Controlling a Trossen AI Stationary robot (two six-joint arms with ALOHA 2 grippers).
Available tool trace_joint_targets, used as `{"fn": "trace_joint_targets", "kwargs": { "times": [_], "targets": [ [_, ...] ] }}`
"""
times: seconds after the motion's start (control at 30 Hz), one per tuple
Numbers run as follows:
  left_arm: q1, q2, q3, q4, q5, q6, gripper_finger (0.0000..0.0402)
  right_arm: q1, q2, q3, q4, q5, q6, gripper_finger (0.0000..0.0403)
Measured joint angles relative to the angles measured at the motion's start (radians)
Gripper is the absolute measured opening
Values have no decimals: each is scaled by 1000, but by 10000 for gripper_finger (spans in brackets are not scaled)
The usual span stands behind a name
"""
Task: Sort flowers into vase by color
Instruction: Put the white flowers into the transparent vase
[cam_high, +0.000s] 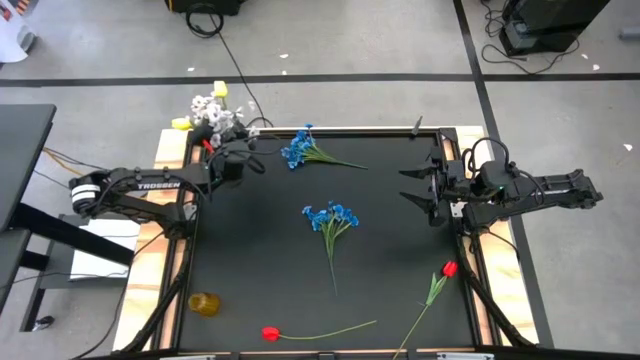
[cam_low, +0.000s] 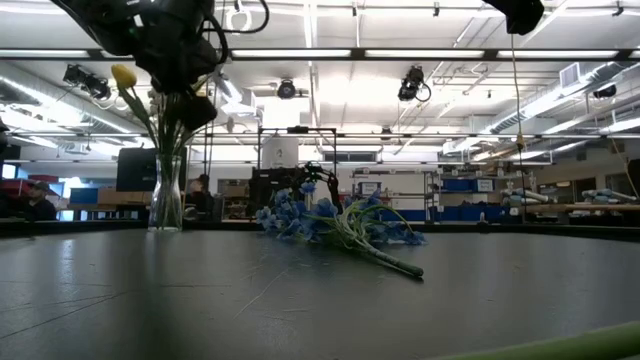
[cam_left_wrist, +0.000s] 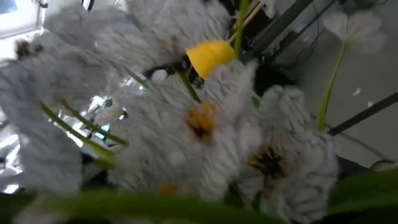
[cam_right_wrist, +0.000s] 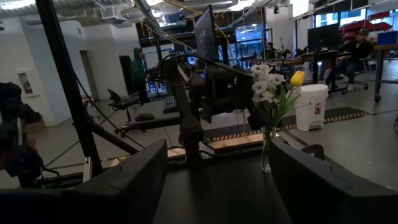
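Note:
A glass vase (cam_low: 166, 195) stands at the table's far left corner. It holds white blossom clusters (cam_high: 210, 108) and yellow tulips (cam_high: 220, 89). My left gripper (cam_high: 232, 152) hovers right beside this bouquet, and its wrist view is filled with white blossoms (cam_left_wrist: 205, 124) and a yellow tulip (cam_left_wrist: 208, 56). Two blue clusters lie flat on the mat, one far (cam_high: 300, 150) and one in the middle (cam_high: 330, 215). Two red tulips lie near the front, one (cam_high: 270, 333) toward the middle and one (cam_high: 450, 268) toward the right. My right gripper (cam_high: 412, 186) waits open above the mat's right side.
A small amber cup (cam_high: 203, 303) sits at the mat's near left. The black mat has raised wooden borders (cam_high: 170, 250) on both sides. A blurred green stalk (cam_left_wrist: 186, 205) crosses close before the left wrist camera. People sit in the room beyond the table.

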Motion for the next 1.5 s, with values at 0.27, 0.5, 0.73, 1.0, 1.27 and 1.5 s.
{"fn": "trace_joint_targets", "kwargs": {
  "times": [0.27, 0.5, 0.73, 1.0, 1.27, 1.5],
  "targets": [
    [-63, 0, 0, -16, -2, -42, 400, 0, 0, 0, 0, 0, 0, 286],
    [-83, 0, 0, -131, -2, -132, 400, 0, 0, 0, 0, 0, 0, 286],
    [-105, 0, 0, -184, -1, -123, 400, 0, 0, 0, 0, 0, 0, 286],
    [-73, -7, 0, -274, 1, -143, 400, 0, 0, 0, 0, 0, 0, 286],
    [-106, -7, 0, -276, 1, -309, 400, 0, 0, 0, 0, 0, 0, 286],
    [-144, -7, 0, -276, -1, -308, 400, 0, 0, 0, 0, 0, 0, 286]
  ]
}}
